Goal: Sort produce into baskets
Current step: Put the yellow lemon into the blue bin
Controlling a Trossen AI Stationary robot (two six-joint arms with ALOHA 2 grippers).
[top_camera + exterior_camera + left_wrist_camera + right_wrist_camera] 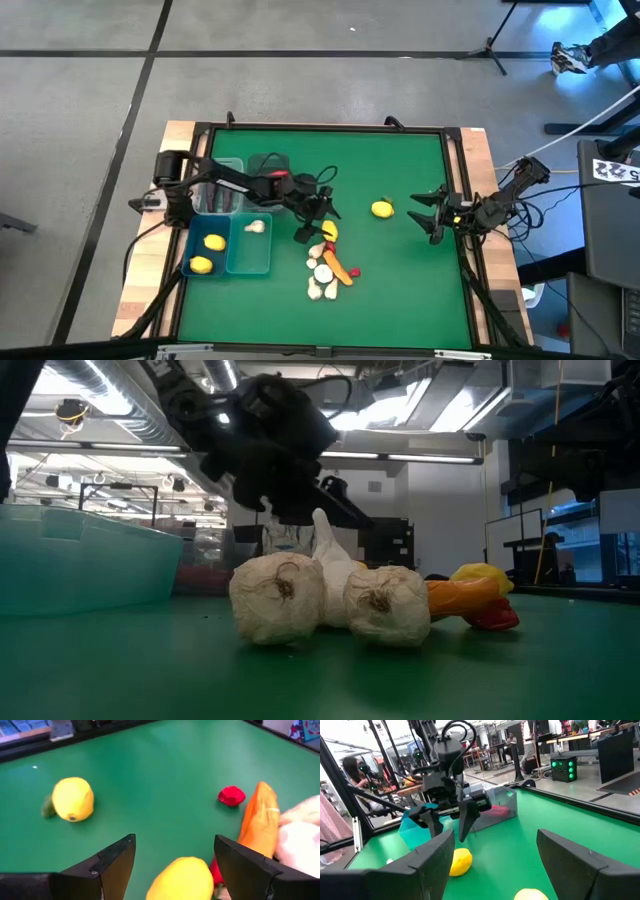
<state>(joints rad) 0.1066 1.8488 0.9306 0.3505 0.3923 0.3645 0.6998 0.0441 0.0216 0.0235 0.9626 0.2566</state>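
Your left hand (313, 222) hangs spread wide over a smooth yellow lemon (328, 232) at frame centre on the green counter (400, 290). Farther right lies another lemon (381, 208); your right hand (430, 214) waits open beyond it.

We see the left arm stretched from the left edge of the overhead frame toward its centre, wrist bent downward, its left claw (318, 222) hanging with both fingers spread wide and nothing between them. The right arm waits at the right edge of the frame, right claw (430, 215) also spread, pointing toward the centre.
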